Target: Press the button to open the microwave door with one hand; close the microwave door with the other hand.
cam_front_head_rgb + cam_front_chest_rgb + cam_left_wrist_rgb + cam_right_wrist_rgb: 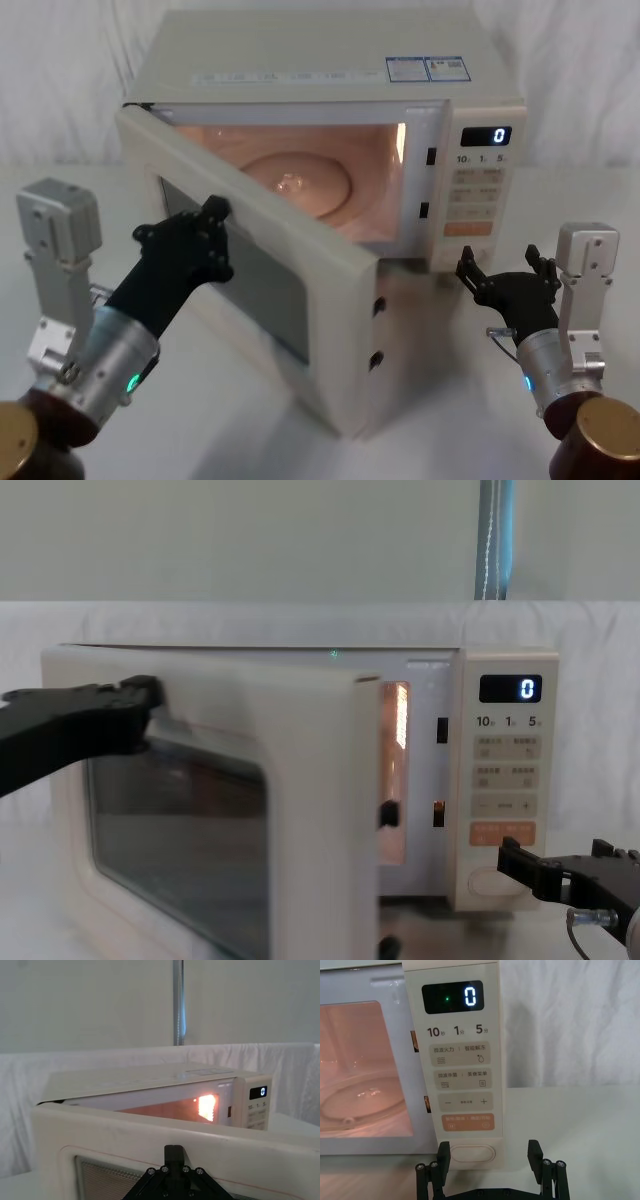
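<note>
Microwave door [265, 285] ajar, left gripper [205, 225] at its outer face, fingers' spread indiscernible; right gripper [490, 1160] spread, empty, before button [473, 1153].

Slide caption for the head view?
Left tool against the half-open microwave door; right tool open below the panel.

One microwave [330, 80], with one microwave door [270, 300] standing open. Two grippers: left gripper [205, 235], right gripper [508, 275]. On the control panel: one display [453, 996] reading a single digit, one button [472, 1153], one orange key [468, 1122]. Three beige key rows [462, 1078] above the orange one. One glass turntable [300, 180] inside. Two stickers [426, 68] on top of the housing.
</note>
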